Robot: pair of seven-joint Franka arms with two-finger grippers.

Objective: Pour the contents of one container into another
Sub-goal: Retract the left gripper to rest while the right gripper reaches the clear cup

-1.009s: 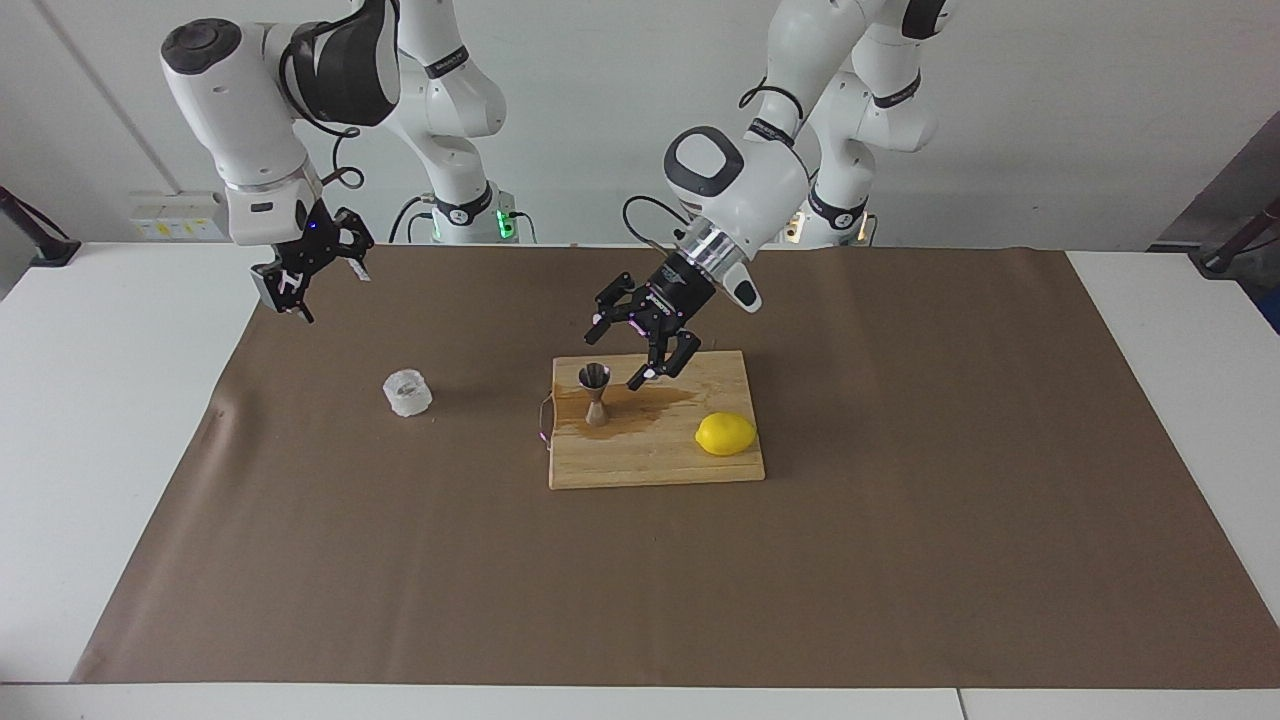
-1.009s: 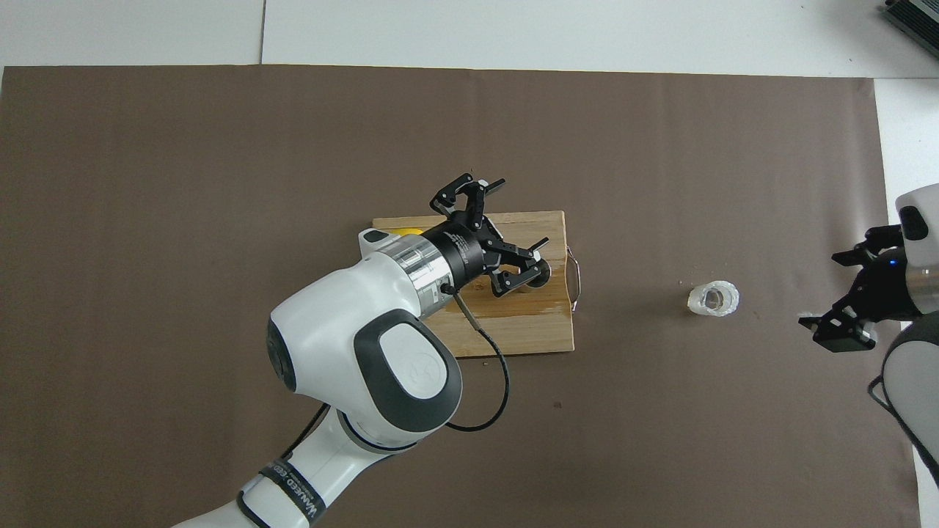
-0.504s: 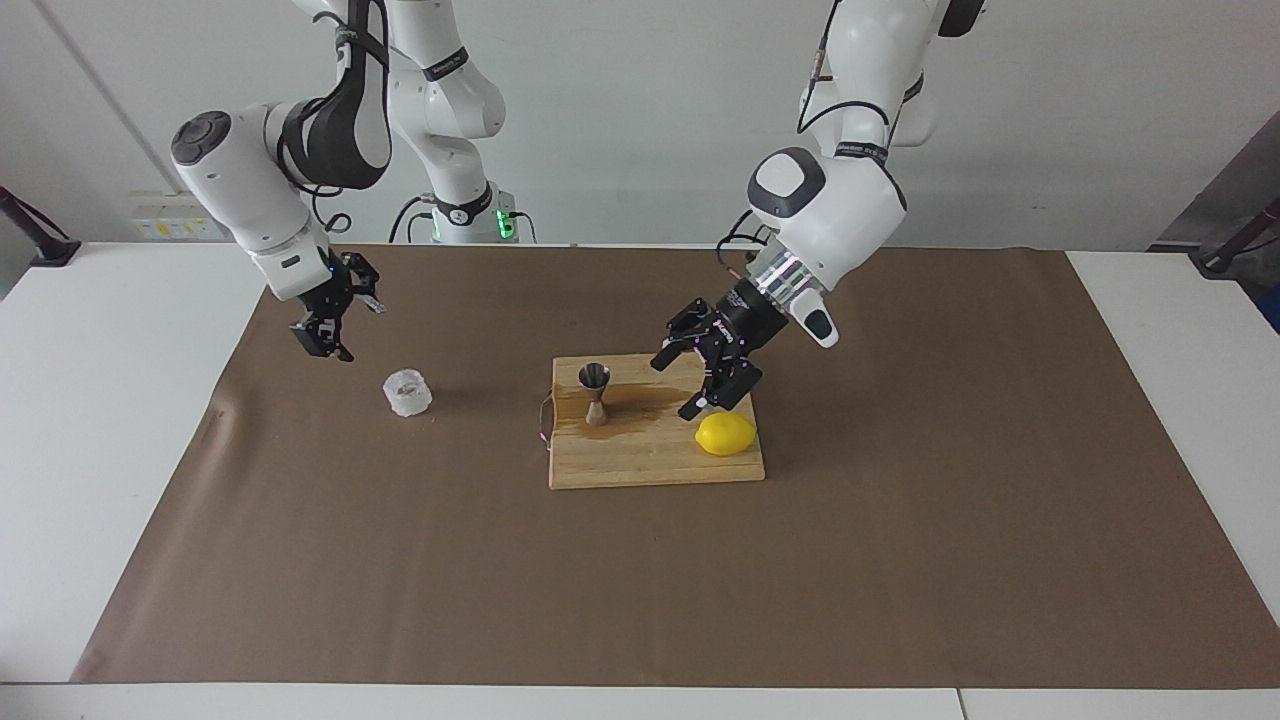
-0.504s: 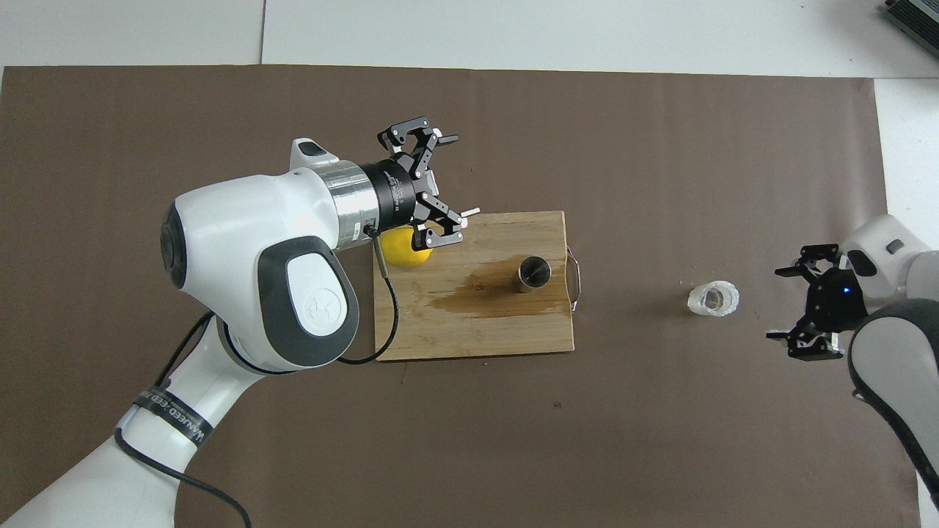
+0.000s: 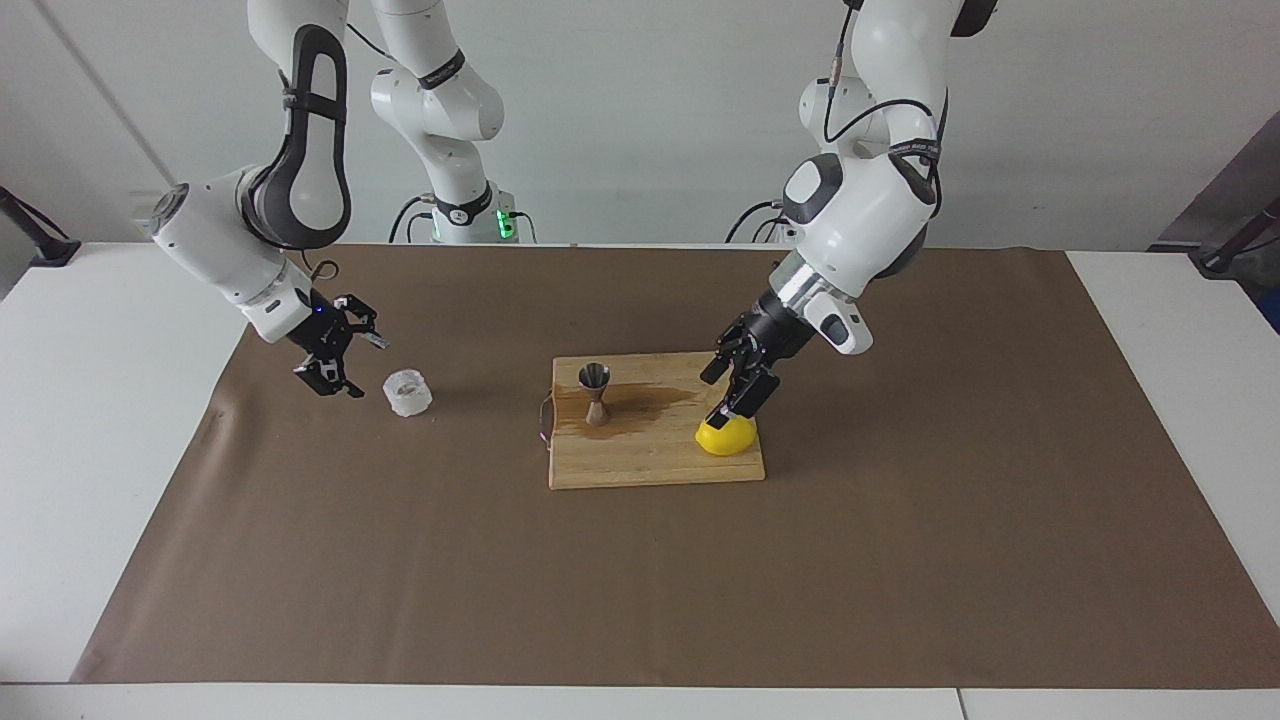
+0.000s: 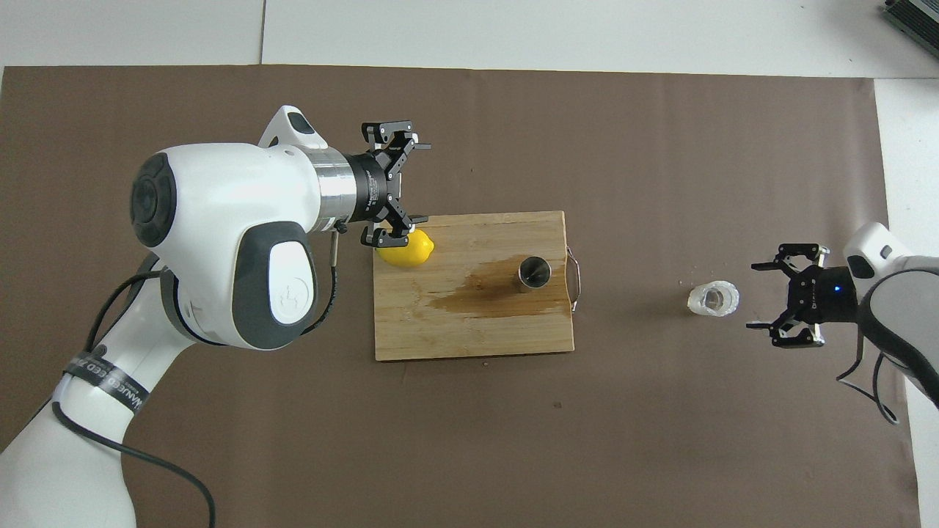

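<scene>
the glass cup [image 5: 408,392] stands upright on the brown paper mat [image 5: 900,560] that covers the desk [image 5: 100,480], toward the right arm's end and well apart from the wooden cutting board [image 5: 640,460]. the right claw [image 5: 345,362] hangs low just beside the cup, on the side toward the right arm's end of the desk, its fingers spread wide and empty; it does not appear to touch the glass, though the gap is hard to judge. in the overhead view the right claw [image 6: 779,305] points at the cup [image 6: 713,299] with the mouth of the cup facing up. the steel jigger [image 5: 595,393] stands upright on the board, at the board's end toward the right arm, in a dark wet stain [image 5: 650,405] that spreads along the wood; from above its round open top [image 6: 534,271] shows near the board's metal handle [image 6: 576,276]. a lemon [image 5: 727,437] lies on the board's other end, toward the left arm. the left claw [image 5: 738,392] is over the lemon, fingers spread wide and holding nothing; whether its lower fingertip touches the lemon cannot be told. from above the left claw [image 6: 402,183] covers part of the lemon [image 6: 407,249].
</scene>
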